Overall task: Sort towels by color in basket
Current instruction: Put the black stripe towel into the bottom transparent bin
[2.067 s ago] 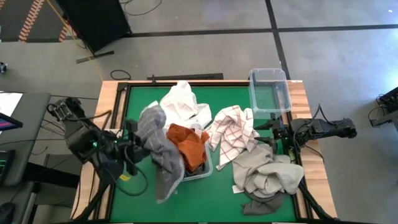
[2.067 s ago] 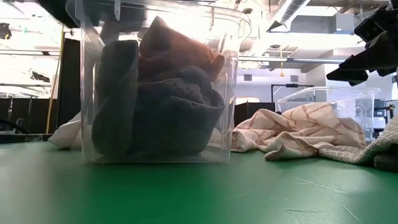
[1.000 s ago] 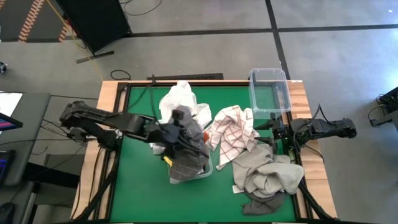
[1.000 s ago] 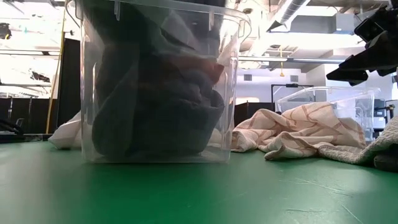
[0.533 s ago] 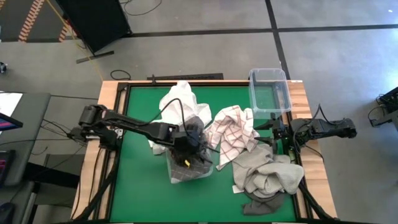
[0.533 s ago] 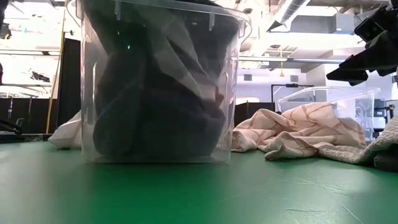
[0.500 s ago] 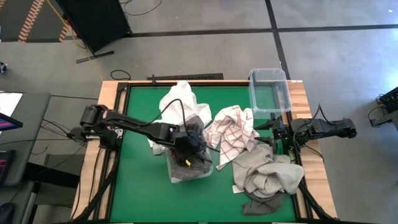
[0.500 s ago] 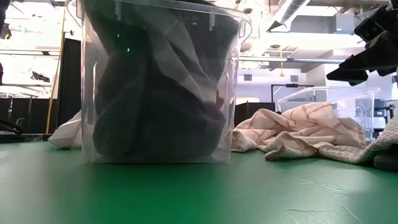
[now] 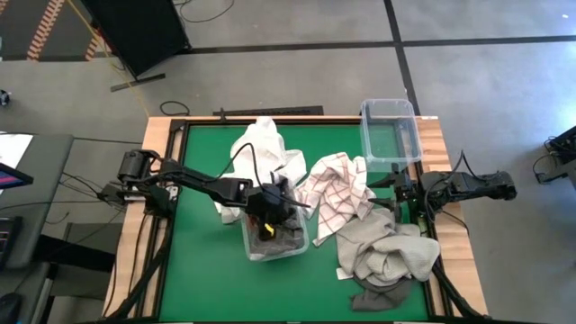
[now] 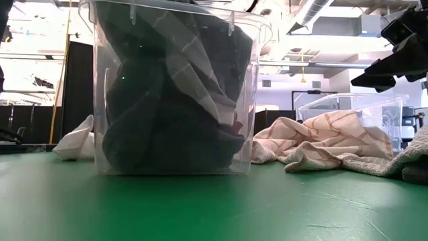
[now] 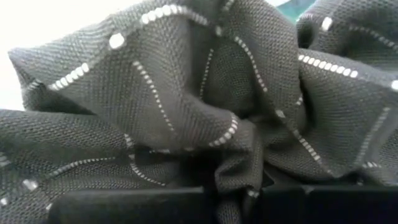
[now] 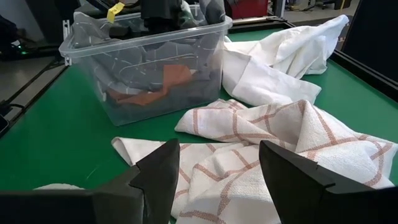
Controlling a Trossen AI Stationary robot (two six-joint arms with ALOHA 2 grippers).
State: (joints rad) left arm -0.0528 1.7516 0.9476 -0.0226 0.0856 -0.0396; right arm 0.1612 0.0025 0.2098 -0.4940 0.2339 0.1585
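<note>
- Green felt covers the table [image 9: 193,270], framed in pale wood, with grey floor all round.
- Inside the clear bin [image 9: 274,247] near the table's middle sits a dark grey towel [image 10: 167,100] with thin pale lines, over a rust orange towel [image 12: 165,81].
- Left gripper [image 9: 274,216] is down in that bin, jaws pinched tight on the dark cloth.
- White towel [image 9: 261,144] lies behind the bin; red-checked towel [image 9: 337,193] beside it; beige-grey towel [image 9: 382,252] nearer the right edge.
- Right gripper [image 9: 396,193] waits above the checked towel, jaws spread wide, holding nothing.
- An empty clear bin [image 9: 390,130] stands at the far right corner.
</note>
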